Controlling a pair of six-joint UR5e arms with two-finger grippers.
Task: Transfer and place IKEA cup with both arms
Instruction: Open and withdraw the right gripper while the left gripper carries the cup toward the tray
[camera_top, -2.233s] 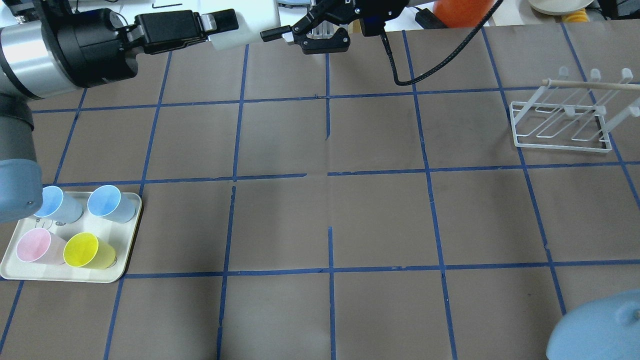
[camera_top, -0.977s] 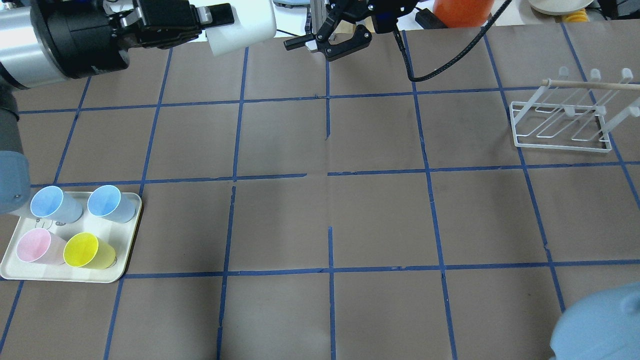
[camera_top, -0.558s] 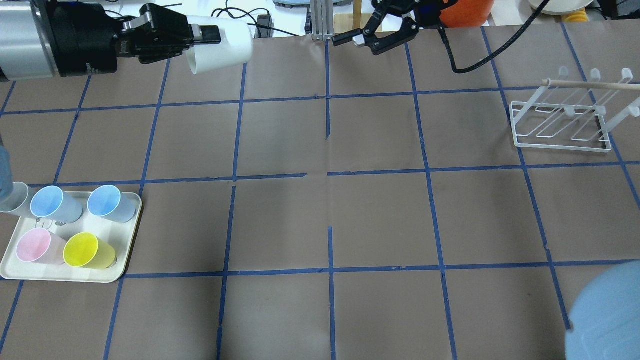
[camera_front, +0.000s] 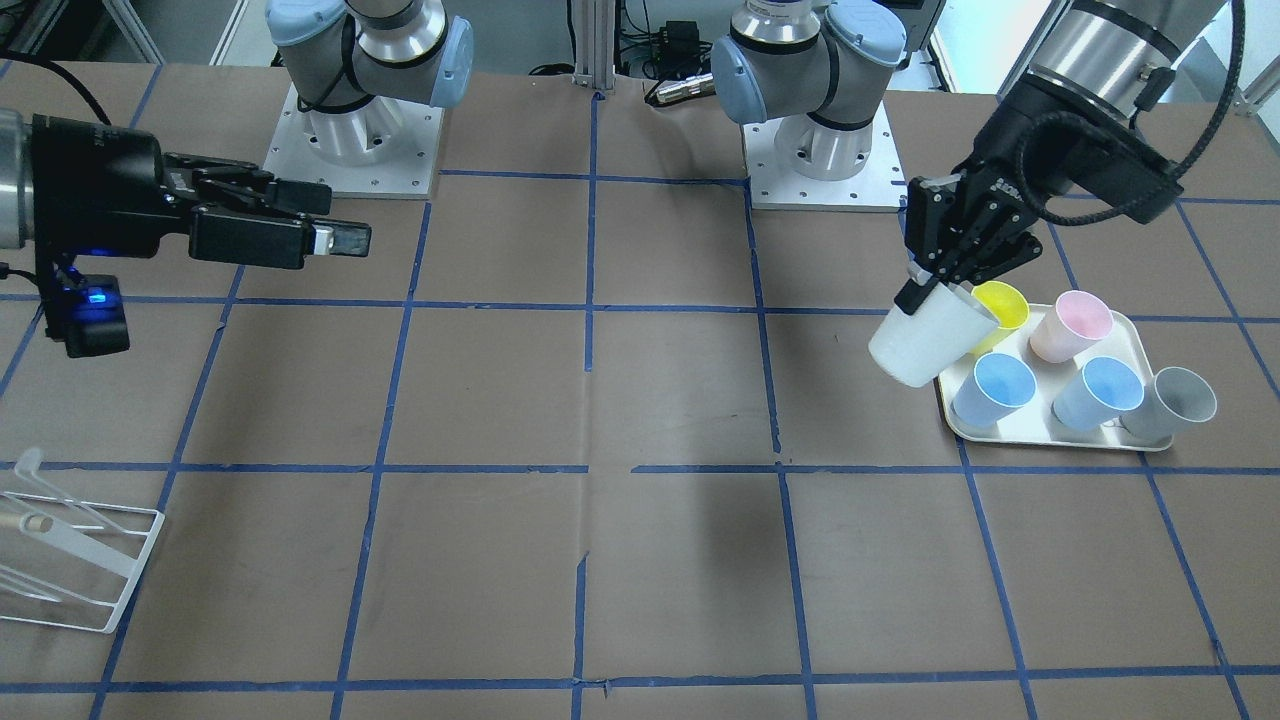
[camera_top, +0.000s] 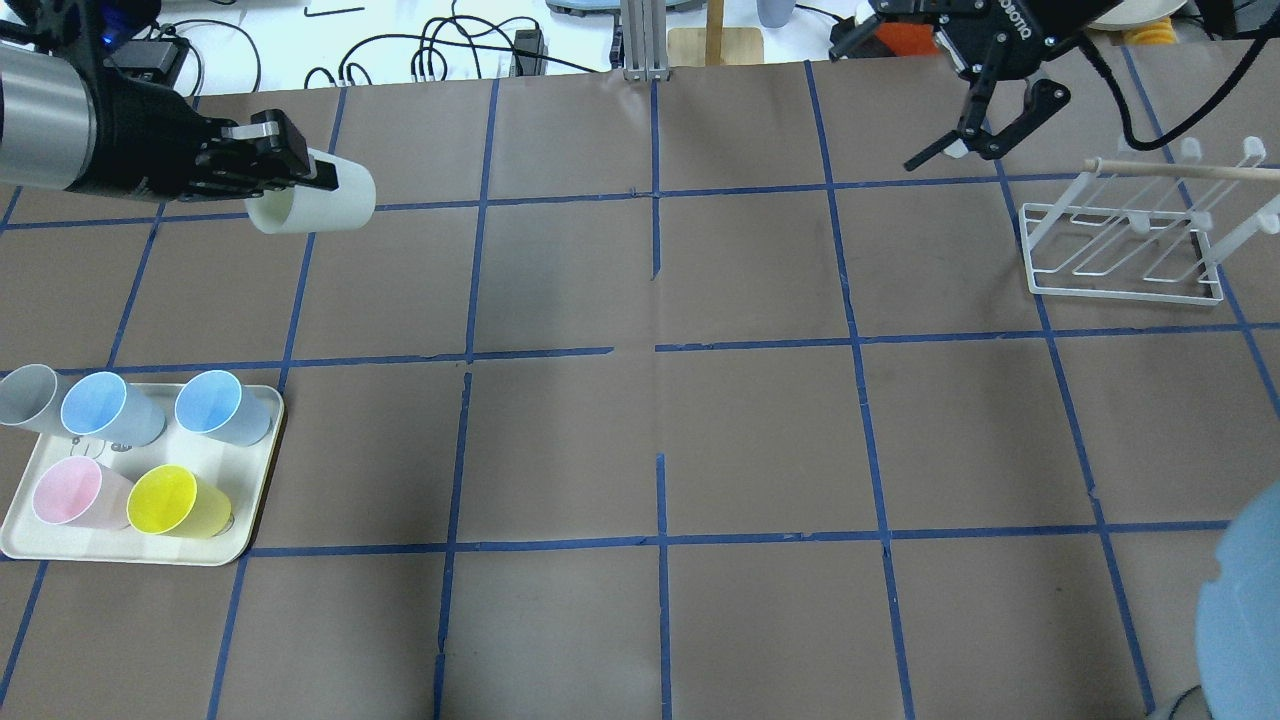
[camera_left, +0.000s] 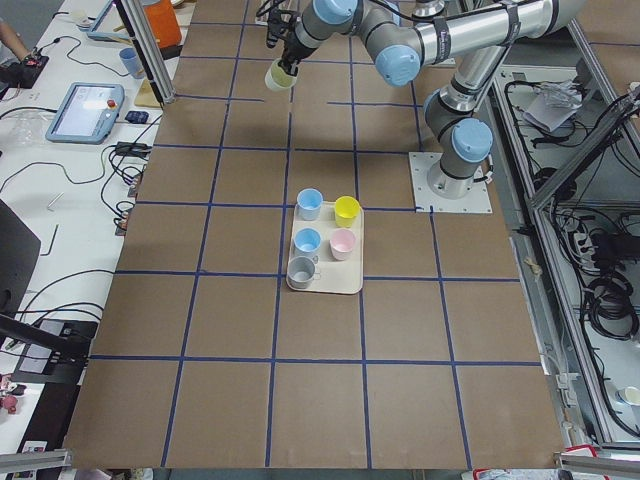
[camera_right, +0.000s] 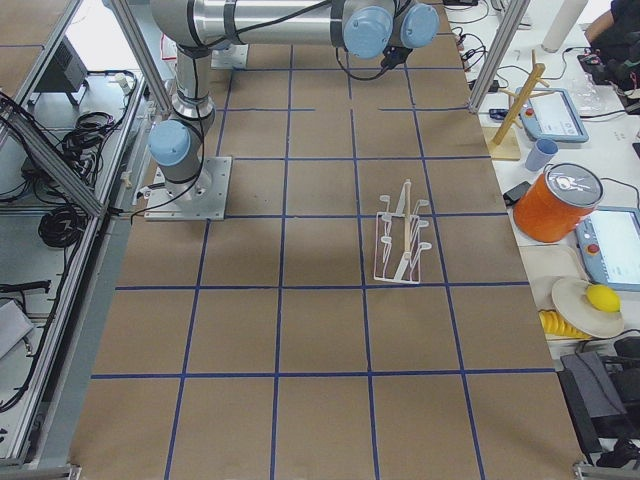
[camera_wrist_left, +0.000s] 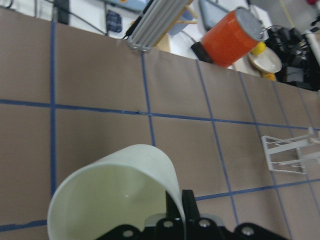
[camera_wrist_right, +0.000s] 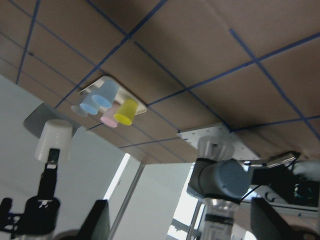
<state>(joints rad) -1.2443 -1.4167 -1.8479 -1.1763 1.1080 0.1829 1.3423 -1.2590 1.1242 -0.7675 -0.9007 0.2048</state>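
Note:
My left gripper (camera_top: 305, 185) is shut on the rim of the white IKEA cup (camera_top: 318, 206) and holds it tilted in the air over the table's far left. In the front view the left gripper (camera_front: 925, 290) holds the cup (camera_front: 928, 342) just beside the tray. The left wrist view looks into the cup's mouth (camera_wrist_left: 115, 195). My right gripper (camera_top: 955, 158) is open and empty at the far right, near the rack; it also shows in the front view (camera_front: 335, 218).
A cream tray (camera_top: 150, 553) at the near left holds two blue cups, a pink cup (camera_top: 68, 493) and a yellow cup (camera_top: 170, 500); a grey cup (camera_top: 25, 395) stands at its far corner. A white wire rack (camera_top: 1120, 250) stands at the far right.
My left gripper has carried the white cup from the far middle leftward and nearer. My right gripper, now opened wider, has swung right toward the rack. The grey cup has come into view.

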